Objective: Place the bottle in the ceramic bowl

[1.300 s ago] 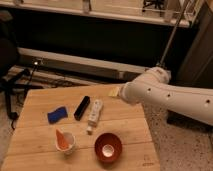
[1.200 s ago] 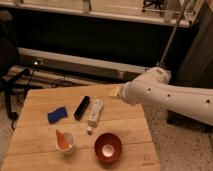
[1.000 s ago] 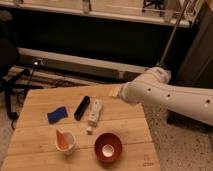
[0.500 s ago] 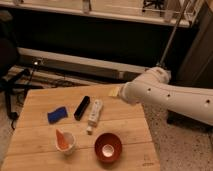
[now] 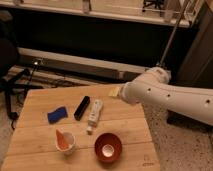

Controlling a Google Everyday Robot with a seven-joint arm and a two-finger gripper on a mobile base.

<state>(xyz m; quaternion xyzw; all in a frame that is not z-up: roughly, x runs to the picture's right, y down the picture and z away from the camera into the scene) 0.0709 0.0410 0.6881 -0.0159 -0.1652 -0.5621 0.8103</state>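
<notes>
The whitish bottle lies on its side near the middle of the wooden table, cap end towards the front. The red-brown ceramic bowl with a pale centre stands just in front and to the right of it, near the table's front edge. My white arm reaches in from the right. The gripper is at its left end, above the table's back right part, apart from the bottle and behind it. Only a small yellowish tip of it shows.
A black rectangular bar lies right beside the bottle on its left. A blue object lies further left. A small white cup with orange content stands left of the bowl. Dark shelving and a chair surround the table.
</notes>
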